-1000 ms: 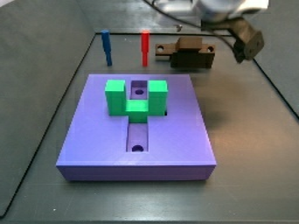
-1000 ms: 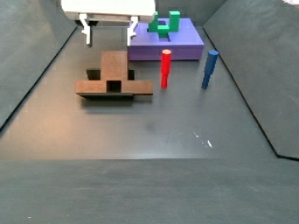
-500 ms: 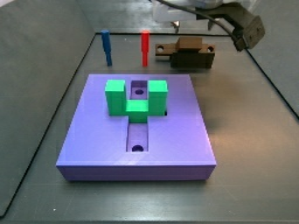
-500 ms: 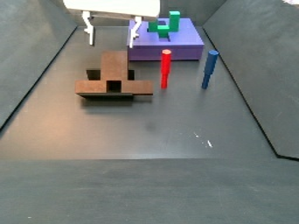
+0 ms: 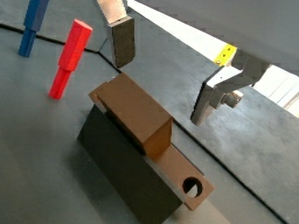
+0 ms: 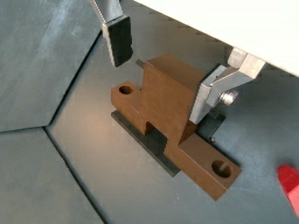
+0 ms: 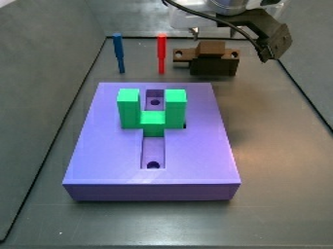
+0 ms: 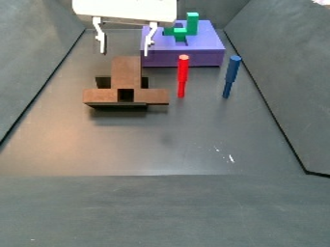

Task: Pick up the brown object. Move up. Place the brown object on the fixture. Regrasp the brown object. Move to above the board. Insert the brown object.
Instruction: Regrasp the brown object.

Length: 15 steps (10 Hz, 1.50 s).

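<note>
Wrist views, gripper: we saw the gripper (image 5: 176, 74) hanging above the fixture, its two fingers (image 5: 124, 39) spread wide with nothing between them.
Wrist views, brown object: the brown object (image 5: 146, 131) lay across the dark fixture (image 5: 117, 157), a raised middle block flanked by flat ends; one end carried a round hole (image 5: 191, 185). In a wrist view both end holes showed (image 6: 124, 90).
Wrist views, pegs: a red peg (image 5: 70, 59) and a blue peg (image 5: 31, 26) stood just beside the fixture.
Side view, board: the purple board (image 7: 154, 146) filled the frame's middle, the green block (image 7: 151, 107) straddling its groove.
Side view, gripper: it hovered in the upper right of the frame (image 7: 267, 37), above the brown object (image 7: 212, 56).
Side view, layout: the brown object (image 8: 123, 85) sat centre-left, well apart from the board (image 8: 183, 44) at the top.
Handling, our judgement: the piece appeared rigid, light and smooth-faced; we judged the raised middle block the best hold, its flat parallel sides suiting the pads, while the thin holed ends offered little purchase.
</note>
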Tool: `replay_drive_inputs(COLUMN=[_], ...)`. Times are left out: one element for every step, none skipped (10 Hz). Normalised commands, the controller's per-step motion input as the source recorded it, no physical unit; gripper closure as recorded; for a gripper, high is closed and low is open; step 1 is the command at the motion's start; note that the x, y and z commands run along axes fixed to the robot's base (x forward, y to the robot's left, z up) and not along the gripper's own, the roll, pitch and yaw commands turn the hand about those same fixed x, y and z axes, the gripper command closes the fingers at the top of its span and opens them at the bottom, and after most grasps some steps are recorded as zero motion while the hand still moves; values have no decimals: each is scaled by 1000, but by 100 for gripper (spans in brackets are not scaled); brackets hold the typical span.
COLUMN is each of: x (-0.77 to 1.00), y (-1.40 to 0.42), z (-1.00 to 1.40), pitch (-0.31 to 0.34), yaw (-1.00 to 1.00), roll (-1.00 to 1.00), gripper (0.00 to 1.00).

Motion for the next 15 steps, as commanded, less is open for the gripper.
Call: replay_drive_inputs(x=[286, 223, 71, 0, 0, 0, 109, 140, 109, 57, 0, 0, 14, 0, 0], y=[0, 0, 0, 0, 0, 0, 0, -26, -66, -57, 0, 0, 0, 0, 0], z=[-143, -231, -334, -311, -334, -300, -197, -163, -134, -143, -129, -34, 0, 0, 0], pitch=[111, 103, 46, 43, 40, 97, 180, 243, 260, 180, 71, 60, 100, 94, 71], yaw=[63, 77, 103, 80, 57, 57, 100, 134, 166, 100, 29, 23, 0, 0, 0], roll=[-223, -177, -143, -83, 0, 86, 454, 789, 911, 494, 189, 77, 74, 97, 11], gripper=[0, 0, 0, 0, 0, 0, 0, 0, 0, 0, 0, 0, 0, 0, 0])
